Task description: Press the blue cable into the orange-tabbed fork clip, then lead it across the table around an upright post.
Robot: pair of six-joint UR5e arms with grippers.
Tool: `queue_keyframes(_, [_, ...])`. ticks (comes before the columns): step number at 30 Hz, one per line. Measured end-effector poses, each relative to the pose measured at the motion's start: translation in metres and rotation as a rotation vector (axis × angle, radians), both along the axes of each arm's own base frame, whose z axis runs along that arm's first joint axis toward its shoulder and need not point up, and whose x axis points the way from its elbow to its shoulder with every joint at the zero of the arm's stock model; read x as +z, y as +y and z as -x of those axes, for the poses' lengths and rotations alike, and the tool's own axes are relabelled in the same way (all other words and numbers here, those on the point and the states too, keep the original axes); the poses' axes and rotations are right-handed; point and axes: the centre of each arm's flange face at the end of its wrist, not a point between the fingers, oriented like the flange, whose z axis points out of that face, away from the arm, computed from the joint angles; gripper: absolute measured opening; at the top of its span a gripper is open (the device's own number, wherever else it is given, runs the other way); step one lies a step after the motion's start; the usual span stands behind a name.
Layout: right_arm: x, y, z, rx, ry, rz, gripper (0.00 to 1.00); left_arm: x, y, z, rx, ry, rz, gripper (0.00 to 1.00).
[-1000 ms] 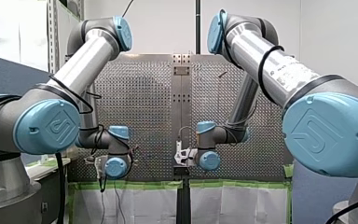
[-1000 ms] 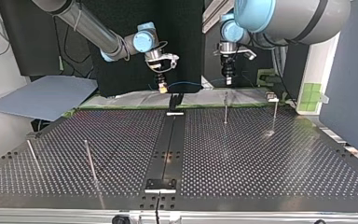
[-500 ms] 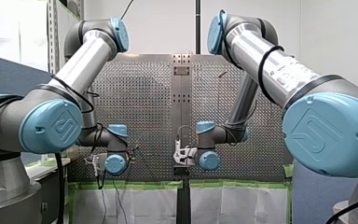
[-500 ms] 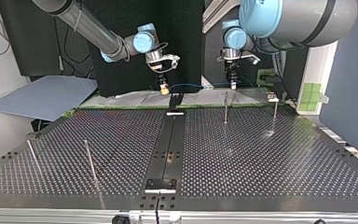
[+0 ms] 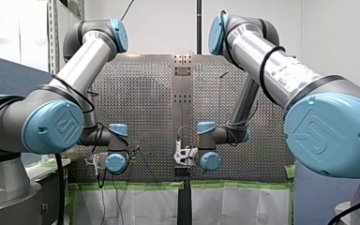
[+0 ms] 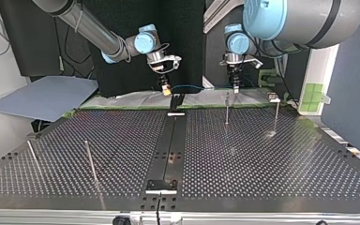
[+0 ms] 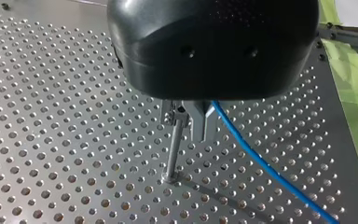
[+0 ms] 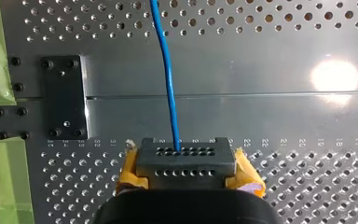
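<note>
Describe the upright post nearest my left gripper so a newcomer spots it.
Top view: right of the perforated metal table's dark centre strip, two thin metal posts stand near the arms. Yours is nearer the strip, its top beside my left gripper, which holds the blue cable.

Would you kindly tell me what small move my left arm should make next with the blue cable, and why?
Probably draw my left gripper toward the top view's near edge, past the thin upright metal post, so the blue cable bends against it. Its metal fingers are shut on the cable beside the post's top, and the cable runs free to my right gripper, touching no post.
</note>
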Motion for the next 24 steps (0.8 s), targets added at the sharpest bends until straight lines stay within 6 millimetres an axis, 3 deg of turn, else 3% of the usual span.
queue_keyframes(11, [-0.021, -0.006, -0.005, 0.005, 0.028, -0.032, 0.0, 0.001, 0.004, -0.005, 0.001, -0.003, 0.001, 0.0])
queue_keyframes(24, [-0.015, -0.02, -0.007, -0.005, 0.019, -0.021, 0.0, 0.005, 0.009, -0.019, -0.002, -0.032, 0.051, 0.0])
